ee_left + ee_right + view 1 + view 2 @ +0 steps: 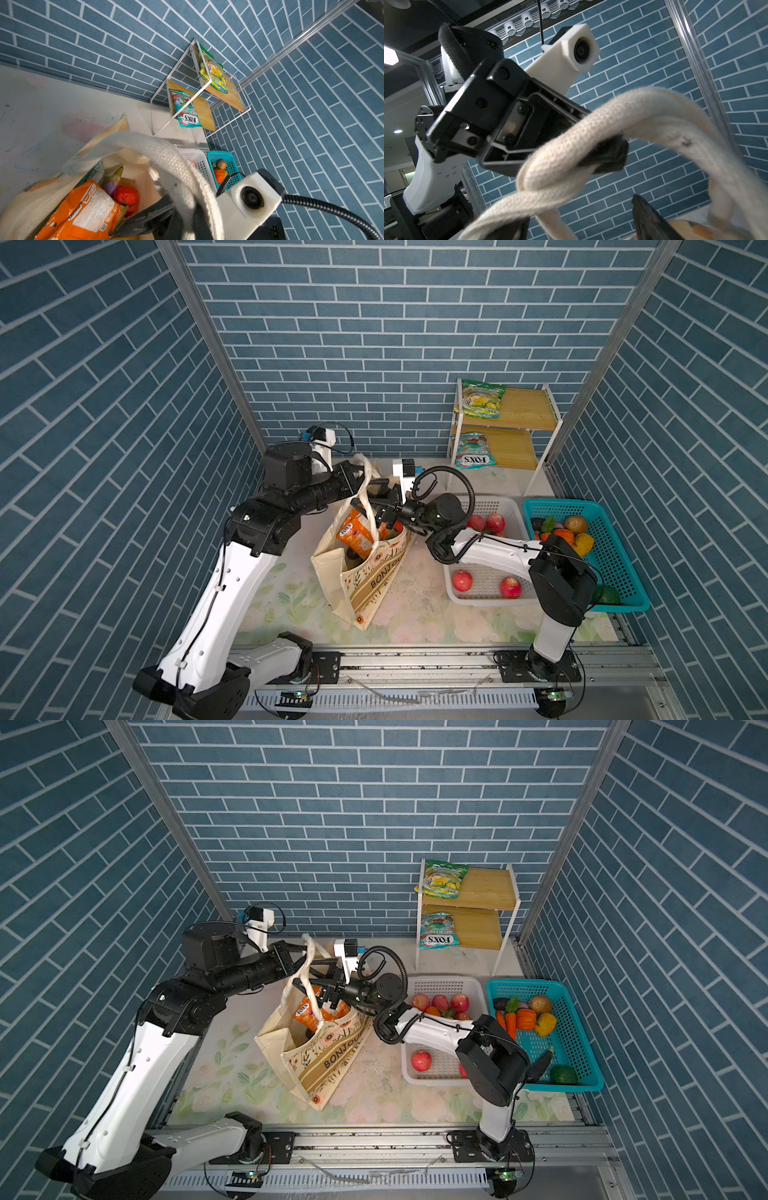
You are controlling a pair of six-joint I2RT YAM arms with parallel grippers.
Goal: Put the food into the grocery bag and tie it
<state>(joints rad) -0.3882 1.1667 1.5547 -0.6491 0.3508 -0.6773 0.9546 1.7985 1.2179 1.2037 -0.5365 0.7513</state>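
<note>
Cream strap handles (571,166), twisted once above the grocery bag (365,572) standing mid-table, cross the gap of the right gripper (577,214), jaws apart, running toward the left gripper (612,153) clamped on them just beyond.

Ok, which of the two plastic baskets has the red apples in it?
The white basket, next to the bag; red apples lie in it. The teal basket beside it holds orange and yellow produce instead.

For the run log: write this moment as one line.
phase: tying | left pincer: shut on strap handle | right pincer: open by that handle | grocery bag: standing, orange packet inside
</note>
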